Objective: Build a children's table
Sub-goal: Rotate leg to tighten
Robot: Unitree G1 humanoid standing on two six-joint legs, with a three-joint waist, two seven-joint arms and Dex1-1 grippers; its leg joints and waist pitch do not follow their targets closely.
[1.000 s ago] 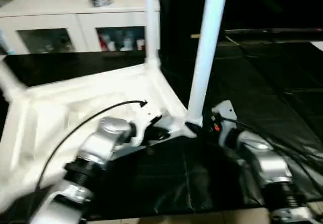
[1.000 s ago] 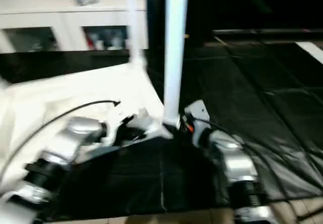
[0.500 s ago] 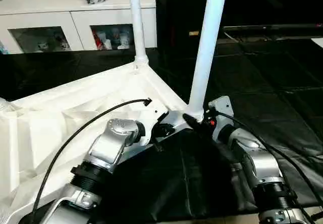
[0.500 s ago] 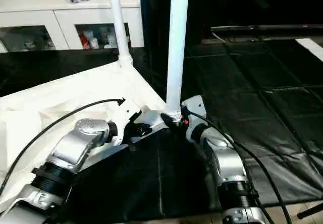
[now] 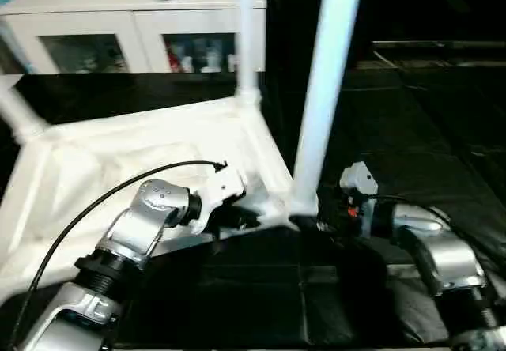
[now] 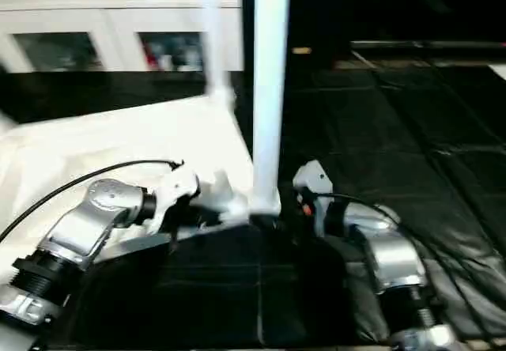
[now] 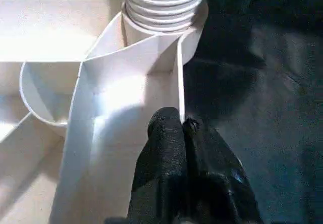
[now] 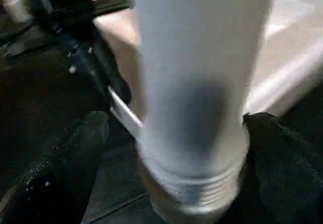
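- Presently, the children's table (image 5: 142, 153) is found upside down on a black floor covering (image 5: 427, 114), ribbed underside up, with legs standing upright in the corner sockets.
- The near-corner leg (image 5: 324, 98) is seated in its socket (image 7: 166, 17); its long axis runs vertically — straight up from the corner.
- The left pincer (image 7: 184, 133) is shut, with no gap between the fingers, and its tips rest against a thin rib of the underside just beside that socket. The rib is pinched between them.
- The right pincer (image 8: 176, 143) is seen with one black finger (image 8: 65, 153) on either side of the leg's ribbed base; the jaws stand wide, apparently clear of the tube. Nothing is judged to be held by this pincer.
- The leg lies directly ahead of the right pincer, between its fingers — this arm is the nearer for any further turn or press.
- A white cabinet (image 5: 118, 27) stands well behind the work.
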